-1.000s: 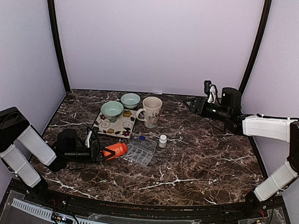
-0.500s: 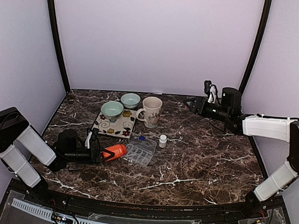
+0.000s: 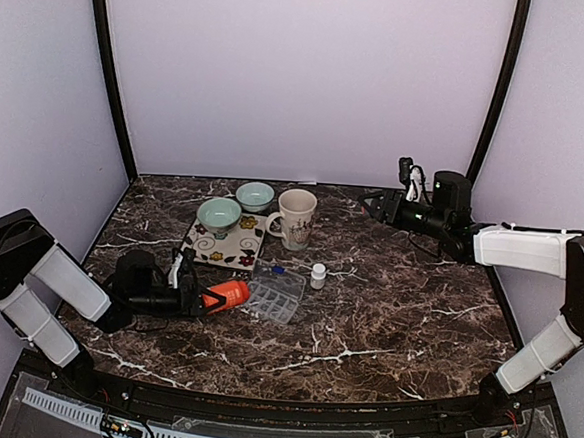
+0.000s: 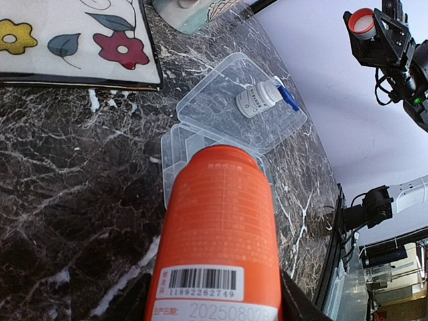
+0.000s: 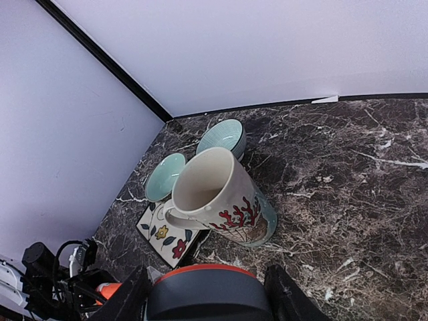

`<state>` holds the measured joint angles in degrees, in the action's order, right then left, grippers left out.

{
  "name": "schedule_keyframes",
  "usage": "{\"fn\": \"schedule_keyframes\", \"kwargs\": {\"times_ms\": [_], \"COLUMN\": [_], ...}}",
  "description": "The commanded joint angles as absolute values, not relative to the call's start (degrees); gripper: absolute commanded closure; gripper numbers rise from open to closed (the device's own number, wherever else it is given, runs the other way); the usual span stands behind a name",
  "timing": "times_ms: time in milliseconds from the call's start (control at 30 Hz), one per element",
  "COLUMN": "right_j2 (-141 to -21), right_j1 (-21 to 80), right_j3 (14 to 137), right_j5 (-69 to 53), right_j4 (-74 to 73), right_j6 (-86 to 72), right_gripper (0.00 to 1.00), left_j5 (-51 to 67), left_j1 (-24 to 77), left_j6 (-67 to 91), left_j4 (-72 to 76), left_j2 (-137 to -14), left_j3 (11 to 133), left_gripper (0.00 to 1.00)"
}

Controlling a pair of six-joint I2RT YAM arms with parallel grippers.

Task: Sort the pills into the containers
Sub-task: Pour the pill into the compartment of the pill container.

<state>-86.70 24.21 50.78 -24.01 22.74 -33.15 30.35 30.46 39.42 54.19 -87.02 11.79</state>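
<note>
My left gripper [image 3: 194, 296] is shut on an orange pill bottle [image 3: 225, 295] and holds it on its side, low over the table. The bottle's open end points at a clear pill organiser [image 3: 275, 294]. In the left wrist view the bottle [image 4: 217, 221] fills the foreground, with the organiser [image 4: 234, 110] open just beyond it. A small white bottle [image 3: 318, 275] stands to the right of the organiser, next to a blue piece [image 3: 277, 270]. My right gripper [image 3: 373, 203] is raised at the back right and shut on the bottle's red-rimmed cap [image 5: 204, 294]. No loose pills show.
A patterned mug [image 3: 296, 217] stands behind the organiser. One teal bowl [image 3: 219, 215] sits on a flowered tile [image 3: 225, 246], and a second bowl [image 3: 256, 194] is behind it. The dark marble table [image 3: 395, 316] runs to walls on the left, back and right.
My left wrist has barely moved. The orange bottle and the right arm stay where they were.
</note>
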Motion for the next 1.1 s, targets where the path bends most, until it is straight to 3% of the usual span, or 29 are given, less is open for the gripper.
{"fn": "schedule_keyframes", "kwargs": {"times_ms": [0,1067], "right_j2": [-87.01,-88.32], "right_j1": [23.73,23.64], "right_j3": [50.92,51.39], "right_j5": [-24.52,-25.12], "right_j4": [25.73,26.79], "right_j6": [-33.39,-33.93], "right_gripper": [0.56,0.56], "left_j5": [30.14,27.96], "left_j1": [30.81,31.64], "left_j6": [37.57,34.37], "left_j4": [52.83,44.36], "left_j2": [-84.94,-81.22], "left_j3": [13.51,15.67], "left_gripper": [0.93,0.93]}}
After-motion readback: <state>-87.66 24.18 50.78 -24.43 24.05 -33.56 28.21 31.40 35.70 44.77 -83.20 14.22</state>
